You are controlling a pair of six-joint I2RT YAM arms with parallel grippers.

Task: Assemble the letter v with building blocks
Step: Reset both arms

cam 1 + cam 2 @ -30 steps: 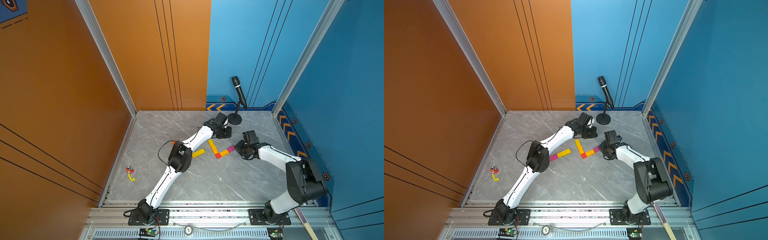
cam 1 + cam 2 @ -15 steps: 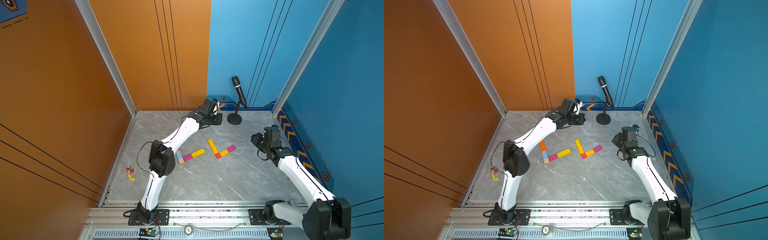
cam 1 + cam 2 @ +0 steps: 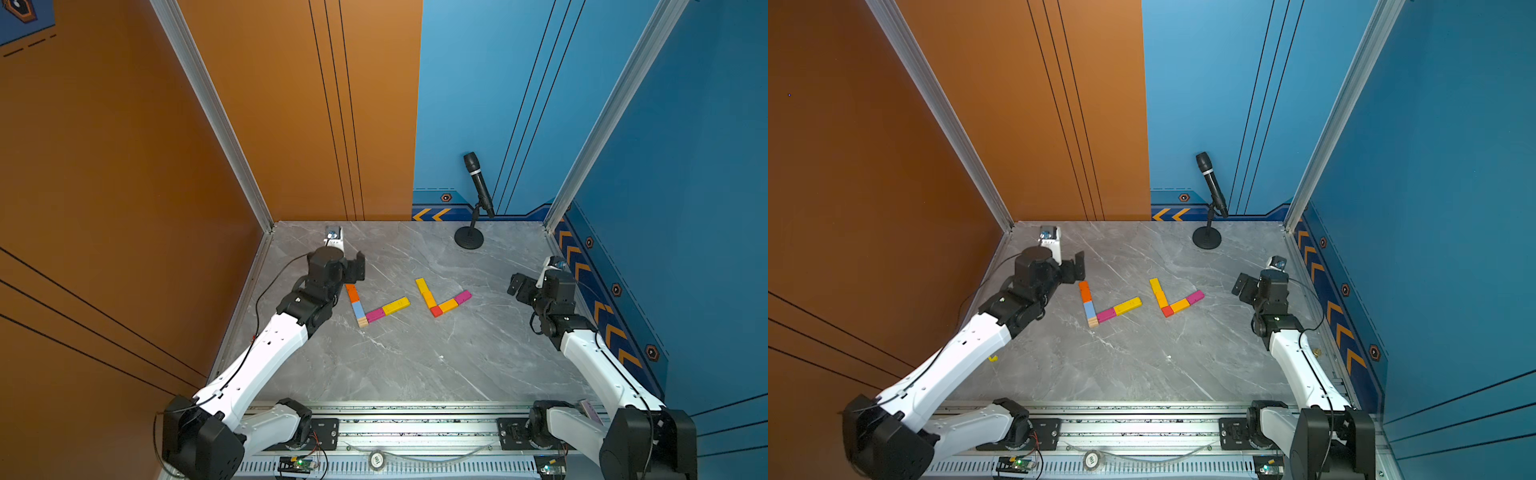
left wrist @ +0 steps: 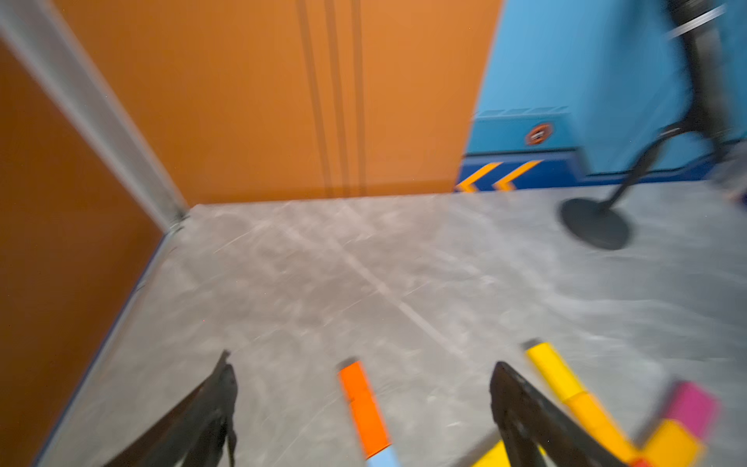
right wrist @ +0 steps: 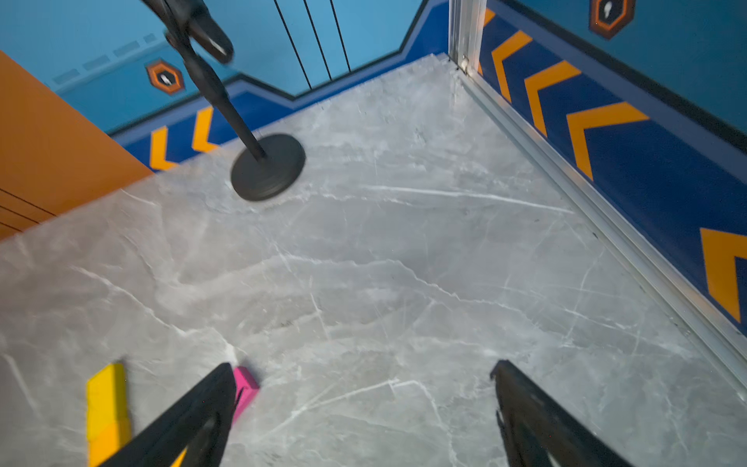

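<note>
Hanging left of centre in both top views, the left gripper (image 3: 356, 267) has its fingers spread wide and empty, high over the table, in these views near the upper end of an orange block (image 3: 352, 293). That block, a light blue block (image 3: 357, 308) and a plain wood cube (image 3: 362, 321) run end to end down to a corner. From there a pink block (image 3: 375, 314) and a yellow block (image 3: 395, 305) climb rightward, forming a V on the grey table (image 3: 415, 365). Just right lies a smaller V (image 3: 436, 311) of yellow, amber, red and pink pieces. Farther right, the right gripper (image 3: 516, 286) is also spread wide, holding nothing, near that V's pink end.
</note>
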